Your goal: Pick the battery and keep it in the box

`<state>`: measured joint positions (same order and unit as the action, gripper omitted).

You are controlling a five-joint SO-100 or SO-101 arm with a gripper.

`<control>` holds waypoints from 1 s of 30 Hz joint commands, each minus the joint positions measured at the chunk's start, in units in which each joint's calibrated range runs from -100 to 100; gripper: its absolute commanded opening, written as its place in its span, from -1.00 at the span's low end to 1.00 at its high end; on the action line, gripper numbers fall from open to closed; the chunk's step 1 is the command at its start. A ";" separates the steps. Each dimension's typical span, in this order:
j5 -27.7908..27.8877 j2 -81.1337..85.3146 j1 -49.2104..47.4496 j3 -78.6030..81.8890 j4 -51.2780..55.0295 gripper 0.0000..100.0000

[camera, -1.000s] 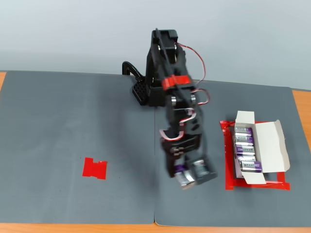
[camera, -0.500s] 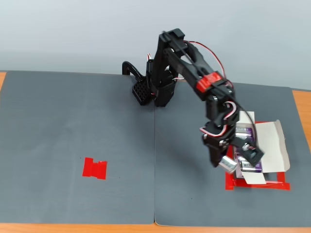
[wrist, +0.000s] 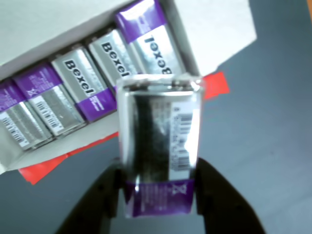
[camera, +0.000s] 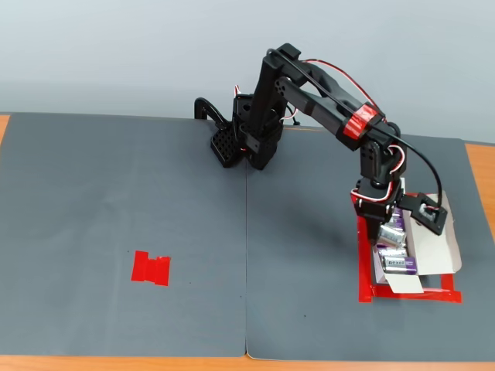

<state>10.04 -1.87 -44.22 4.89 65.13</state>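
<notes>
Pincer grips battery over box, cells beneath

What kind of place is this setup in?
Probably a hobby or lab robot test bench: a small black arm clamped on a dark grey mat, red tape markers, and a white cardboard box of purple-silver batteries against a bare wall.

Fingers clamped, arm extended

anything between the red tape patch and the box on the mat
In the fixed view, only bare grey mat lies between the red tape patch and the box; the arm hangs above the box end.
</notes>
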 commanded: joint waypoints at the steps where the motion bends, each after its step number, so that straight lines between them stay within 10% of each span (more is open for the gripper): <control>1: -0.11 0.47 -1.33 -3.40 -0.64 -0.93; 30: -0.16 -6.74 -7.59 -7.65 -1.51 -0.93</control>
<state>10.04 -8.92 -51.95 0.94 64.27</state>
